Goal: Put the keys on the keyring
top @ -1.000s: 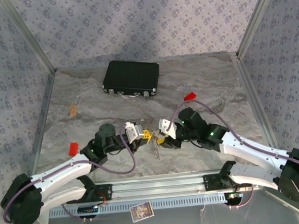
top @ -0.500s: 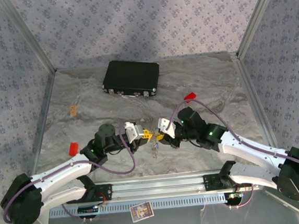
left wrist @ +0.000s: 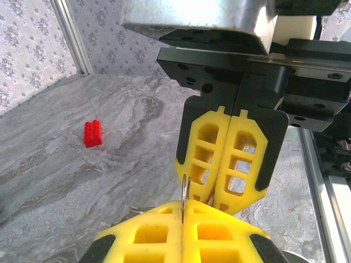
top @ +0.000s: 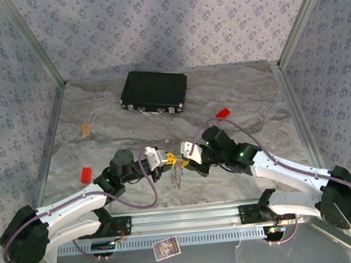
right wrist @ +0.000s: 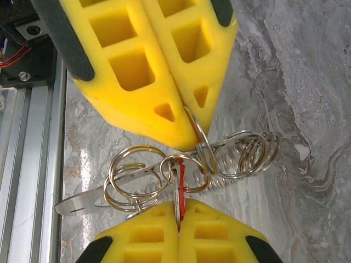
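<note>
Down at the near edge, a small printed card (top: pixel 166 248) lies on the metal rail (top: pixel 189 218) in front of the arm bases. Just beyond it, above the near middle of the table (top: pixel 252 94), the two arms meet tip to tip.

The left gripper (top: pixel 169 162) has its yellow fingers (left wrist: pixel 148 235) pressed tight together, and a thin wire keyring (left wrist: pixel 185 193) stands pinched on edge in the seam between them. The right gripper (top: pixel 184 162) faces it, nearly touching. Its jaws are closed too, nipping the thin edge of the red-headed key (right wrist: pixel 181 183) along with a ring threaded there.

From the right wrist, the keyring (right wrist: pixel 199 134) sticks out of the left gripper's (right wrist: pixel 186 131) tips. It is looped into a tangle of split rings (right wrist: pixel 241 153) strung between the two grippers. A bare silver key blade (right wrist: pixel 82 204) juts out toward the rail side. From above, the bunch of keys (top: pixel 177 175) dangles between the fingertips; I can't tell whether it touches the cloth.

Farther back, one red brick (top: pixel 86 174) sits toward the left edge and another (top: pixel 223 112) right of centre. A small tan piece (top: pixel 86 130) lies by the left edge. A closed black case (top: pixel 154 91) rests near the far edge.
</note>
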`<control>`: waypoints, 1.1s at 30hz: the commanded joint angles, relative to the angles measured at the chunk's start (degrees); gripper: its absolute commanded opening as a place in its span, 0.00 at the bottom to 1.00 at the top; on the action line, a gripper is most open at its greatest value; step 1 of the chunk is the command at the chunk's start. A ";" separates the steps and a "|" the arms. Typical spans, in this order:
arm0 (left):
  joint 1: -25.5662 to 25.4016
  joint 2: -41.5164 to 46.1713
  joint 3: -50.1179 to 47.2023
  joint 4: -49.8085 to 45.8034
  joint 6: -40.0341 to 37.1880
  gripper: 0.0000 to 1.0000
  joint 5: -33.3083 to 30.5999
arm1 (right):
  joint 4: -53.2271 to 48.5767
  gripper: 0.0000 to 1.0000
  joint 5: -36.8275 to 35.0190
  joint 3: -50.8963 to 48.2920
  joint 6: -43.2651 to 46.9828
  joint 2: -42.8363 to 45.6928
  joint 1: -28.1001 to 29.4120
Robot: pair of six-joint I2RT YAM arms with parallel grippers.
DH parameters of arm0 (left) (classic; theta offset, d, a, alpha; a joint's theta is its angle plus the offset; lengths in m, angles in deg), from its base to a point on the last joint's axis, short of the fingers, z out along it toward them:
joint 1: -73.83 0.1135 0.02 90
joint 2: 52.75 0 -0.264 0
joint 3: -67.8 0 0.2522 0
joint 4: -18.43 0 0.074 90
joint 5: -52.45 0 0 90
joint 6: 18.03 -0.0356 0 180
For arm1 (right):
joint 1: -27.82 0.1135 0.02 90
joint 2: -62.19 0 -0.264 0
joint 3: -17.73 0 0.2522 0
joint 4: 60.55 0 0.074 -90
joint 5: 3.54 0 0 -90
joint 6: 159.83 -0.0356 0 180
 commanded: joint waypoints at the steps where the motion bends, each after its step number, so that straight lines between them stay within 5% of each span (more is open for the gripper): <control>1: -0.24 0.97 0.47 5.29 -1.15 0.00 -0.62 | -2.53 0.13 -0.25 1.57 1.06 1.61 0.26; 6: -0.28 0.34 0.47 4.82 -1.05 0.00 1.15 | -2.58 0.28 -0.06 0.13 0.97 6.52 -1.31; 12: -0.47 -1.28 1.07 4.60 -1.27 0.00 3.70 | -0.31 0.29 5.24 -1.13 -0.13 10.62 -3.72; 33: -0.81 -2.22 1.88 4.41 -1.58 0.00 5.64 | 4.56 0.24 7.86 -0.11 -1.33 2.50 -3.07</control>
